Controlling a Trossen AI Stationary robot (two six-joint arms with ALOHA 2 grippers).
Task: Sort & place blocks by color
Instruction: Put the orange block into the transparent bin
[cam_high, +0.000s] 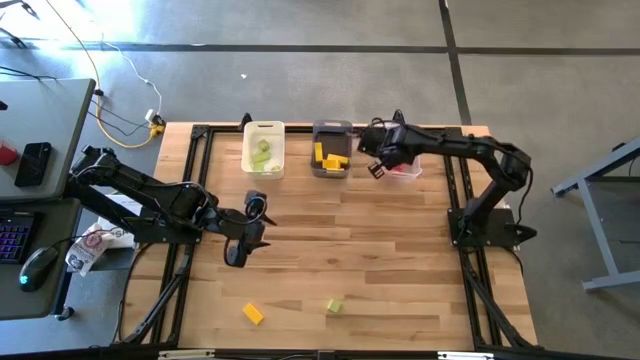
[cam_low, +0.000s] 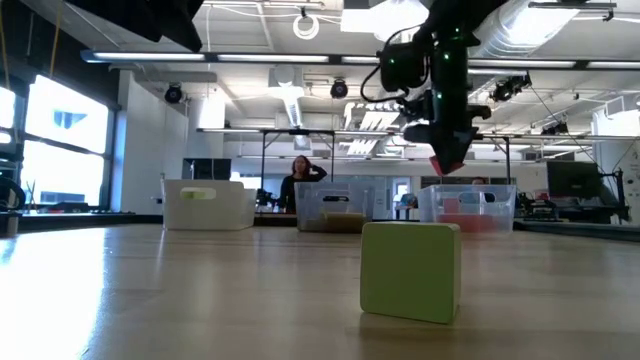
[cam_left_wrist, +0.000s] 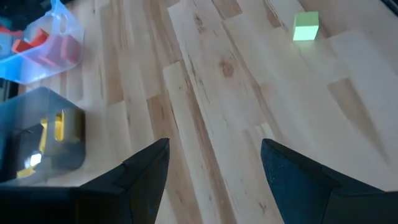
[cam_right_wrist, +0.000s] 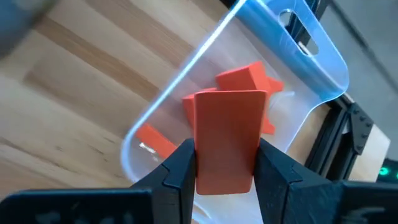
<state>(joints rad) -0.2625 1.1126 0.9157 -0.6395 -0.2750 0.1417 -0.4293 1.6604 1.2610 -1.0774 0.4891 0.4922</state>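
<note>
1. From above: the right arm stretches across to the clear bin (cam_high: 405, 168), its right tool (cam_high: 379, 167) above the bin's edge. The left arm reaches mid-counter (cam_high: 400, 260), its left tool (cam_high: 238, 252) released. A yellow block (cam_high: 253, 314) and a green block (cam_high: 335, 306) lie near the front edge.
2. Counter level: the green block (cam_low: 411, 271) sits close by; the right tool (cam_low: 447, 160) hangs high, a red tip showing.
3. Left wrist: fingers (cam_left_wrist: 146, 171) spread over bare wood.
4. Right wrist: the tool (cam_right_wrist: 225, 163) clamps a red block (cam_right_wrist: 227, 140) over the clear bin (cam_right_wrist: 311, 56).
</note>
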